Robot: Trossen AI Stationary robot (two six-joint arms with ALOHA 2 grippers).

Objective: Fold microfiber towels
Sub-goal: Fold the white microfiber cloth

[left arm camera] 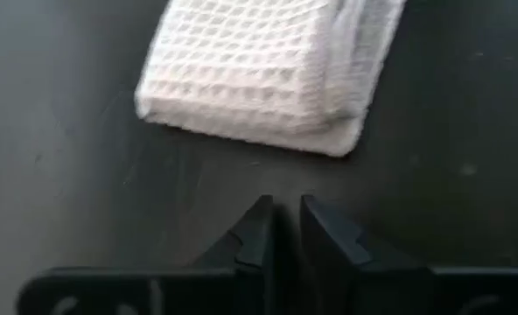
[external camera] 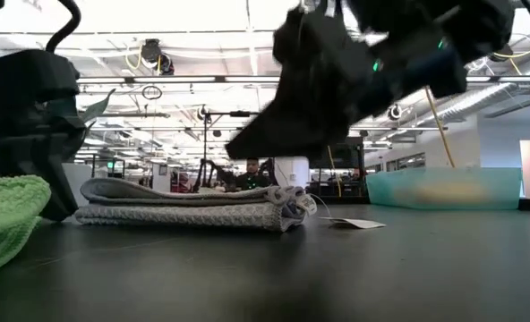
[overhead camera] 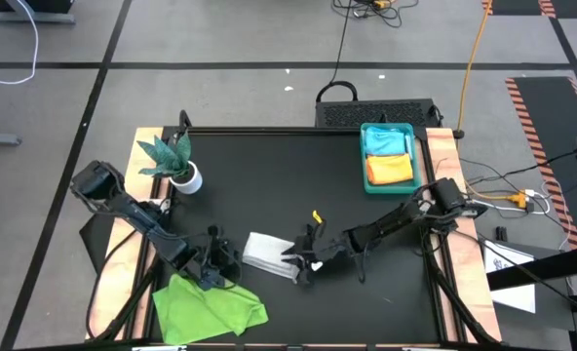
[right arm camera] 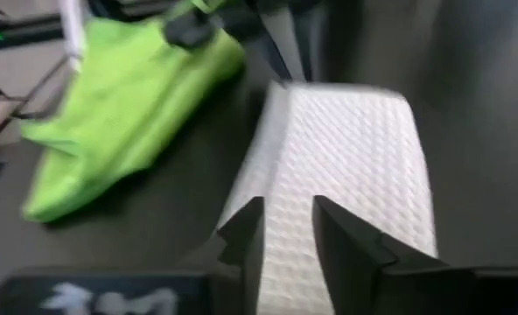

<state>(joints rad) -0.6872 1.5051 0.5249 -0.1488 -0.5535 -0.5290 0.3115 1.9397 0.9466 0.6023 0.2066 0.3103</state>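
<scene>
right gripper (overhead camera: 303, 261) hangs at the near edge of the folded white-grey towel (overhead camera: 267, 253), its fingers a narrow gap apart with nothing between them; in its wrist view the towel (right arm camera: 346, 184) runs beneath the fingers. left gripper (overhead camera: 213, 261) sits just beside the towel's other end, fingers nearly pressed together and empty, the towel (left arm camera: 259, 70) a little way in front of it.

the white-grey towel looks already folded into a thick rectangle mid-counter (overhead camera: 269, 185), so the step in hand seems to be finishing or clearing it. to do that well, come in low at one short end, take all the layers together so the fold does not spring apart, and lift level.

the lime green towel (overhead camera: 206, 307) lies crumpled at the counter's near left corner, close under the left arm, likely next; the left arm's sweep could drag it. a teal tray (overhead camera: 366, 156) far right holds a pale blue towel (overhead camera: 387, 142) and an orange towel (overhead camera: 389, 171). a potted plant (overhead camera: 174, 161) stands at the far left, well apart. a loose tag (external camera: 354, 223) lies beside the fold.
</scene>
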